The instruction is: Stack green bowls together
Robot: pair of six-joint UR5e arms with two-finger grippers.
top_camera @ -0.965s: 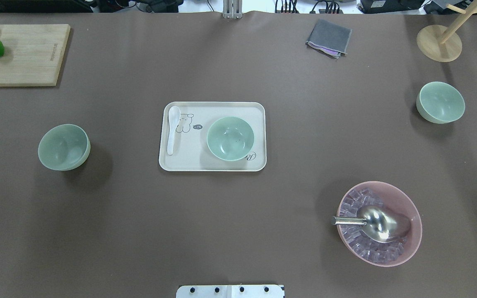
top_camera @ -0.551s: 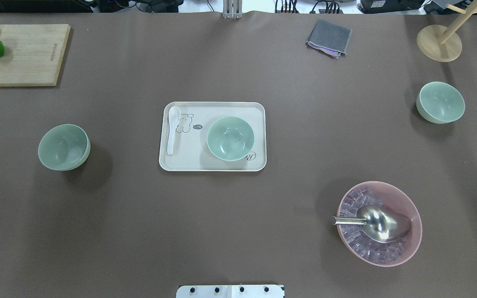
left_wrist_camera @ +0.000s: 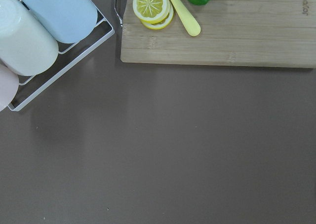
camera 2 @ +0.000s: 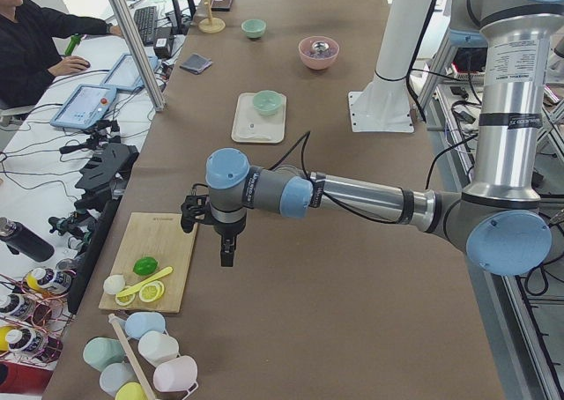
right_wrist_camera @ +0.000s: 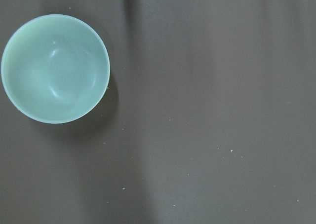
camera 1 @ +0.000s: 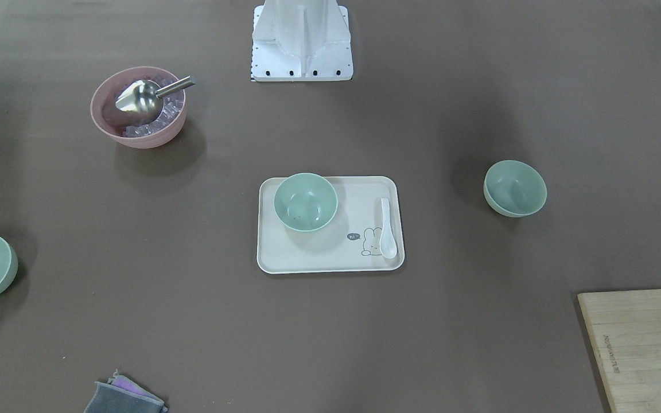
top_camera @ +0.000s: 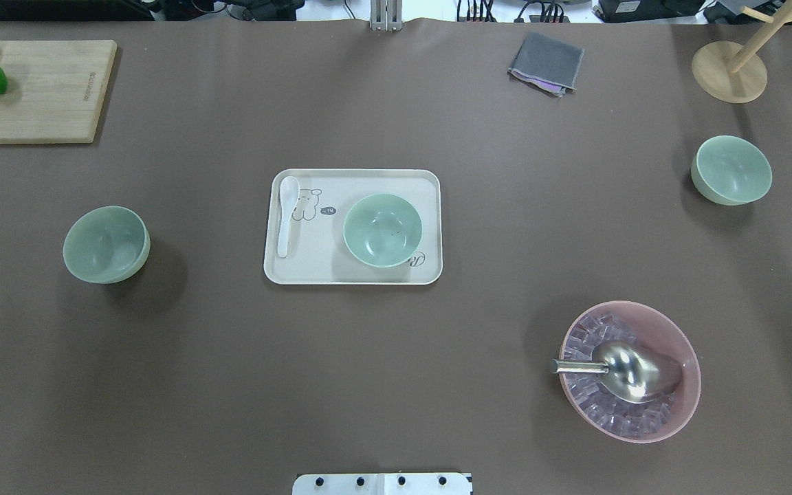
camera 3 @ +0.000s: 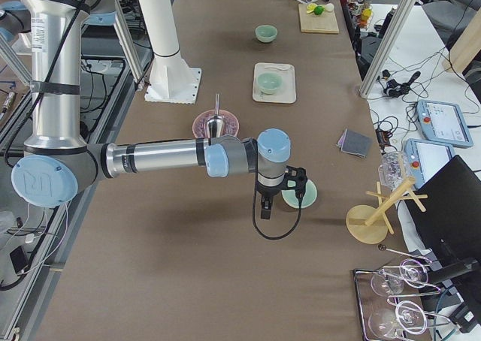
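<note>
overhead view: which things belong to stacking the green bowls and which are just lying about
Job: middle green bowl, left green bowl, right green bowl.
Lying about: tray, white spoon, pink bowl, metal scoop, cutting board, grey cloth, wooden stand.

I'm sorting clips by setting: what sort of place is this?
Probably a robotics lab, not a kitchen: the left arm and right arm reach over a table, and beside it a person sits at a keyboard and tablets.

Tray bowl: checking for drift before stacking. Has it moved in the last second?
No. The bowl sits at the same spot on the tray, as close to its right rim as before.
</note>
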